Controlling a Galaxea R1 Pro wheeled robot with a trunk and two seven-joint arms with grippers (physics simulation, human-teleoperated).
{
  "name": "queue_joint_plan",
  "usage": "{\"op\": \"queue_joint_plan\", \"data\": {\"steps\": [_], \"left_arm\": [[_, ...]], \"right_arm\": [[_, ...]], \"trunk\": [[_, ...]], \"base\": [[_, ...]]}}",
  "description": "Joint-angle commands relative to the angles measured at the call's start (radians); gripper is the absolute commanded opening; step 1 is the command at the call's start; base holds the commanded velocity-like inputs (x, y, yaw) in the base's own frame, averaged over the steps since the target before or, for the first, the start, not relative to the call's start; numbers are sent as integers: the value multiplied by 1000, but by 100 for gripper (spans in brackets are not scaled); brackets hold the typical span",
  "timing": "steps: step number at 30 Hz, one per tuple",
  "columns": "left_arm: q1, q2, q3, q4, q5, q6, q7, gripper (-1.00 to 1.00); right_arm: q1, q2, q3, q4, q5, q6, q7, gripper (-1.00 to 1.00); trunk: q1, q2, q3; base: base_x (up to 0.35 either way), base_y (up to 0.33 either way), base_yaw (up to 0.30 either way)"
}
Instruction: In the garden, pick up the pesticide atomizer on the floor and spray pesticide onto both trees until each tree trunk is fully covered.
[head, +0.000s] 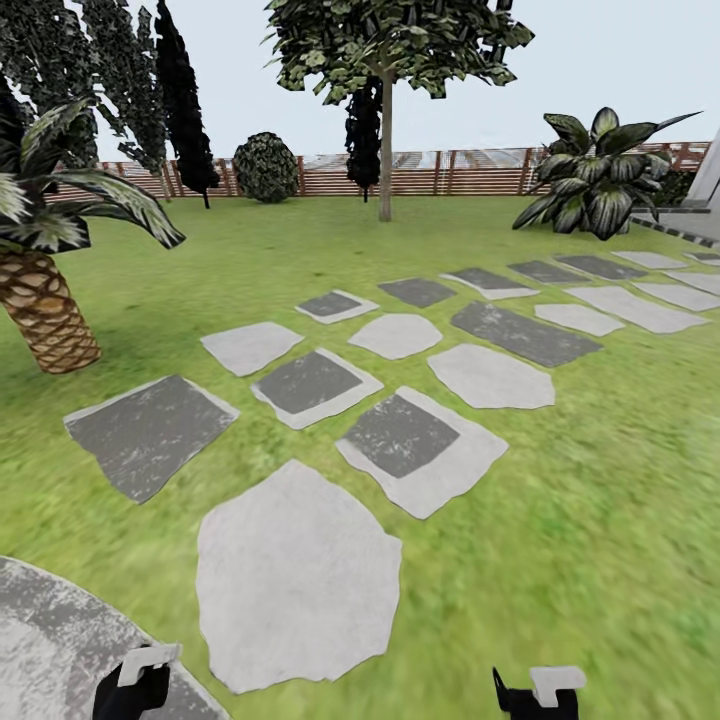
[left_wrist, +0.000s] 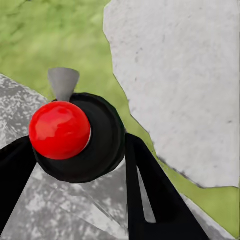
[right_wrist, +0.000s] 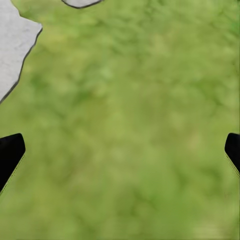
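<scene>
Nearest the left wrist camera, the pesticide atomizer (left_wrist: 82, 137) (black body, glossy red knob, grey nozzle) sits clamped between the left gripper (left_wrist: 75, 165)'s dark fingers (left_wrist: 150, 195), above a grey paving stone (left_wrist: 30, 210) and lawn (left_wrist: 55, 40). In the head view that gripper (head: 135, 685) shows at seven o'clock, the right gripper (head: 540, 690) at five o'clock. The right gripper (right_wrist: 120, 150) is spread wide over grass, holding nothing. A tree (head: 385, 150) with a bare trunk stands at twelve o'clock before the fence (head: 450, 172); a palm (head: 45, 300) at nine o'clock.
</scene>
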Motion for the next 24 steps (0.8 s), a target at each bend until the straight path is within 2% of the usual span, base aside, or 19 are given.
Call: {"op": "queue_joint_plan", "data": {"steps": [1, 24], "left_arm": [[0, 0, 0, 0, 0, 0, 0, -100], [0, 0, 0, 0, 0, 0, 2, -100]], "right_arm": [[0, 0, 0, 0, 0, 0, 0, 100], [0, 0, 0, 1, 0, 1, 0, 100]], "trunk": [[0, 0, 0], [0, 0, 0]], "base": [[338, 0, 0], [339, 0, 0]]}}
